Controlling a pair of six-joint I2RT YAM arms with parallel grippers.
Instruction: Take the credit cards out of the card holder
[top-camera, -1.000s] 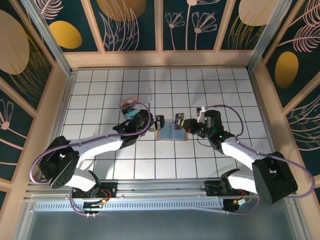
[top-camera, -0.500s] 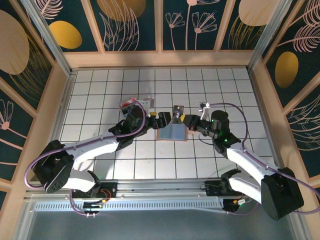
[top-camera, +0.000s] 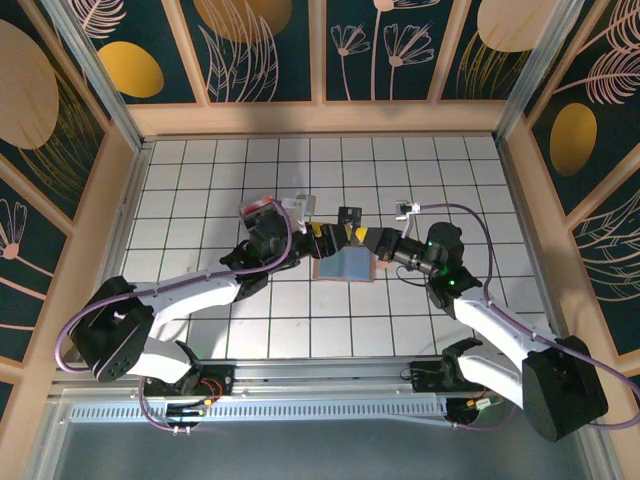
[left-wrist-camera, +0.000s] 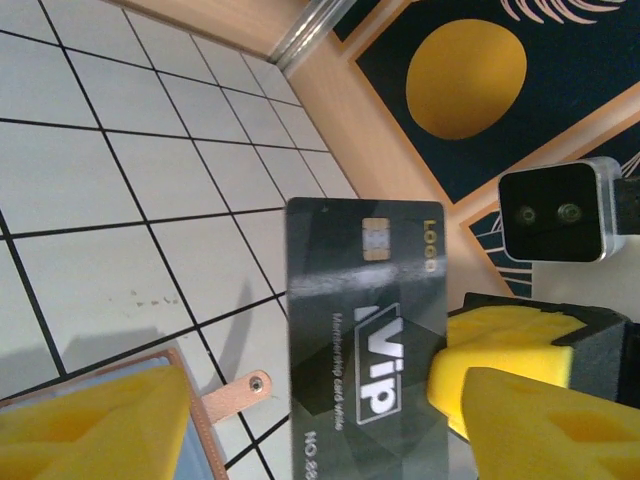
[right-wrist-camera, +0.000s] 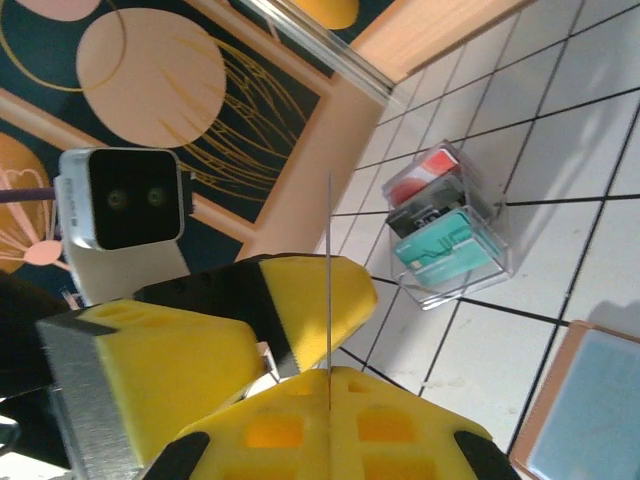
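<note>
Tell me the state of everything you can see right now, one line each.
Wallet: open, flat on the table.
Right gripper: shut on the card.
Card: out of the wallet, held in the air.
Left gripper: open, beside the card.
Box: on the table, cards inside.

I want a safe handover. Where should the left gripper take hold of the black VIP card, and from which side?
Grip the chip end of the black VIP card, pinching its two long edges. The right gripper clamps the long edge beside the VIP print, so the left gripper should probably come from the printed face side, jaws straddling it.
</note>
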